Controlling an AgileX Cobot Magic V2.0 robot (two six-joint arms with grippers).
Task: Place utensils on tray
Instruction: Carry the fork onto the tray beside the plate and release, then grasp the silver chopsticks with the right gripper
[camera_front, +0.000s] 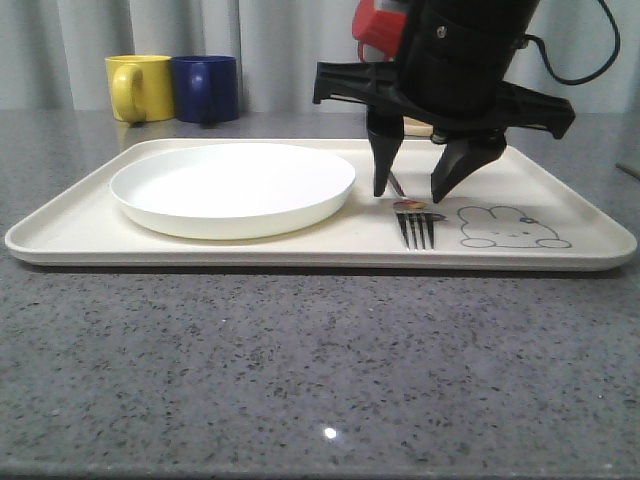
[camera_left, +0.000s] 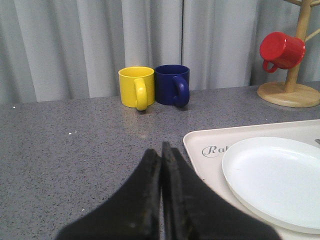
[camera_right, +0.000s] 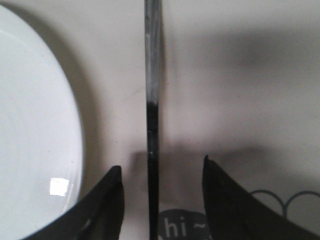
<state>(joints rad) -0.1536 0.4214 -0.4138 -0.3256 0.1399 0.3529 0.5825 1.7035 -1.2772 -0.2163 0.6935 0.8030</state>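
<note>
On the tray, fork between wide right fingers; left fingers pressed together.

Glossy black pincer, tapered fingers, black cable.

Silver fork flat on cream rabbit-printed tray, tines toward the camera, beside the rabbit drawing.

**Fork on the tray, under the spread gripper**

The right gripper hangs above the tray with its two fingers apart. Between and just below the fingertips lies the fork, its tines pointing to the camera. A round white plate sits on the tray, left of the fork. A rabbit drawing is at right. Behind, a yellow mug touches a blue mug.
</note>
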